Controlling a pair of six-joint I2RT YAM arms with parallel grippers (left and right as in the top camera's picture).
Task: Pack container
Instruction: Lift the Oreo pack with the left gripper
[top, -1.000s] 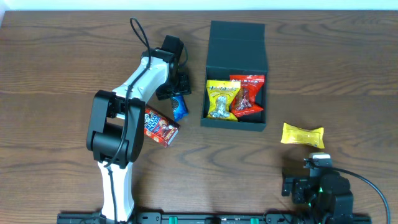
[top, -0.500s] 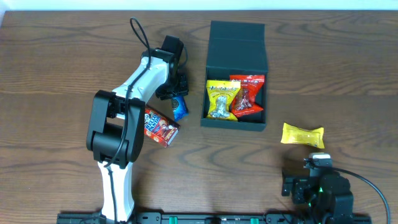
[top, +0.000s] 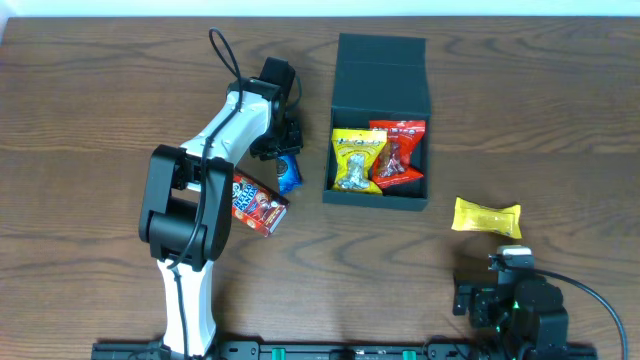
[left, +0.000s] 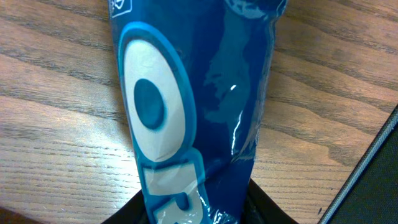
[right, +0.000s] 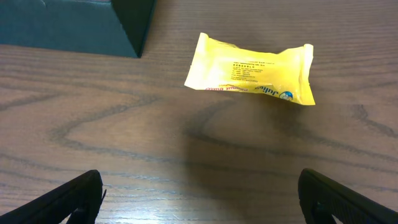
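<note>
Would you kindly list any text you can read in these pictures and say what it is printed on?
"O", large and white, on the blue packet; the next letter is cut off.
Yellow packet: print too blurred.
Red box: "HELLO PANDA". Packets in the container: too small.

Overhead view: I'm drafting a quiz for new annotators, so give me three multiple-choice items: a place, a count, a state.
1. Where is the loose yellow packet relative to the container? A inside it; B on the table, to its right; C on its lid.
2. How many packets lie in the container? A one; B two; C four.
3. What state is the right gripper in? A open and empty; B shut on a packet; C shut on the lid.
B: it lies on bare wood beyond the box's right wall. B: a yellow bag and a red bag. A: its fingers stand wide apart with nothing between.
</note>
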